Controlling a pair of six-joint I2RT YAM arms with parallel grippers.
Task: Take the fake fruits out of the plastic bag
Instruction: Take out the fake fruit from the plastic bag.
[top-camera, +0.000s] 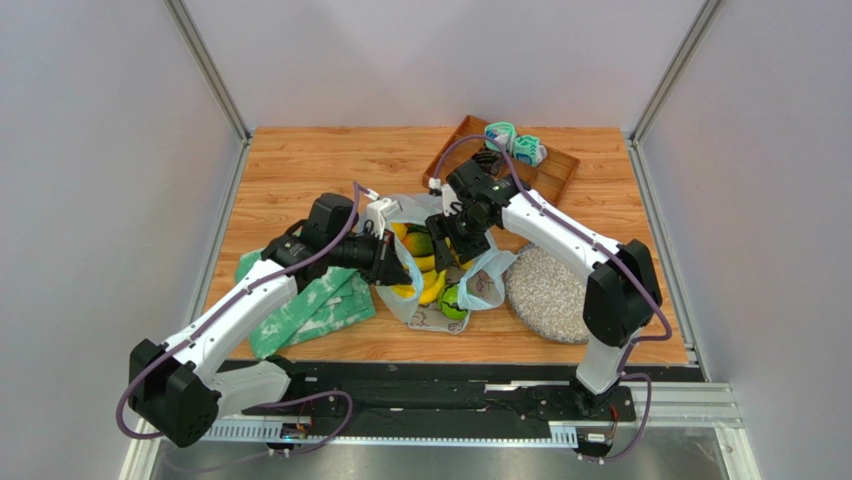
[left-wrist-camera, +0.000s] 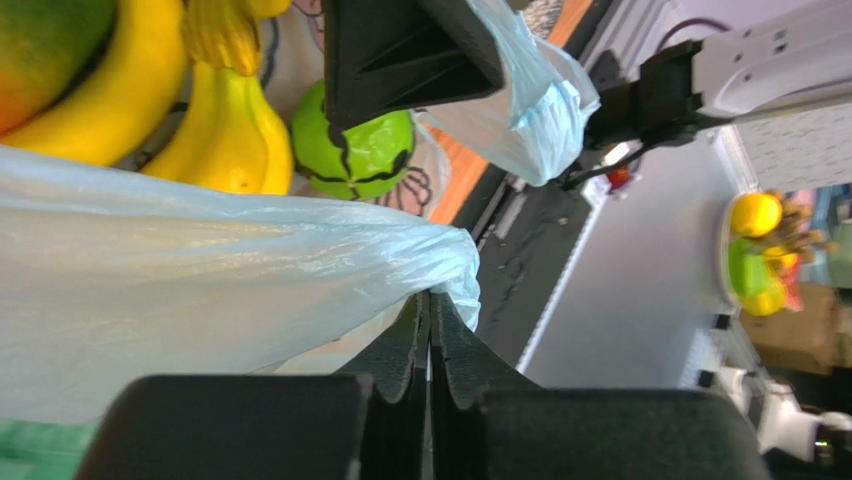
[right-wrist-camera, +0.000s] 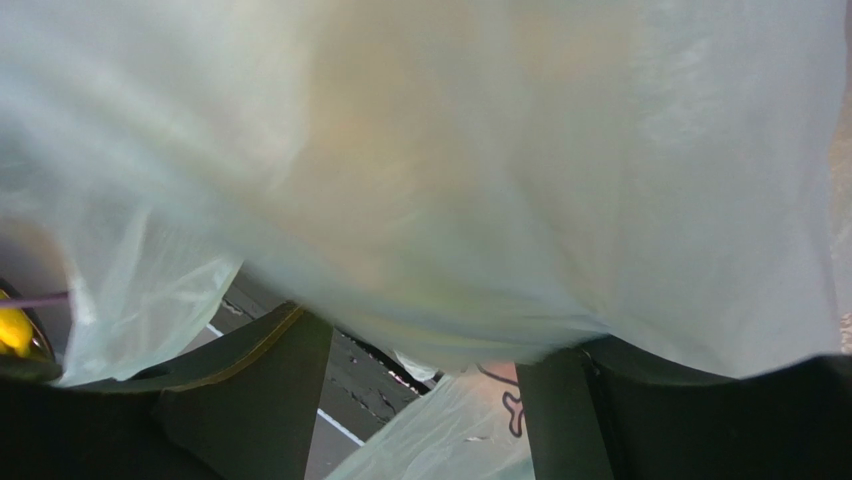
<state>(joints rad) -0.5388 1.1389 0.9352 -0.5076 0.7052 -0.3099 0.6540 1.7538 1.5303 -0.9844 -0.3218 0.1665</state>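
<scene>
Plastic bag (top-camera: 484, 282): lies crumpled mid-table, between the green-and-white cloth (top-camera: 310, 312) and the mottled plate (top-camera: 550, 295), with its mouth spread and both arms at it.
Fake fruits (top-camera: 428, 285): from where I stand, all those I can see sit in or on the bag. The banana bunch (left-wrist-camera: 225, 130), a mango (left-wrist-camera: 45, 50) and a green fruit (left-wrist-camera: 365, 150) show at the opening.
Left gripper (left-wrist-camera: 430, 315): jaws pressed together, pinching the bag's pale film at its left rim.
Right gripper (top-camera: 453, 238): over the middle of the bag. Its wrist view shows the fingers (right-wrist-camera: 265, 400) apart, with film draped across them and no fruit between.
Done: nothing that I can see; no fruit lies out on the wood or on the plate.
Left: as I judge it, every fruit has yet to come out, so the job is at its start, with the mouth being held open.
Hidden: the right arm covers the far part of the opening, so whatever fruit lies under it cannot be counted.
Unclear: I cannot tell whether the green fruit is inside the bag or resting on its printed side. The right wrist view is nearly all blurred film.
Far corner: a wooden tray (top-camera: 552, 178) holds something teal, too small to name.
</scene>
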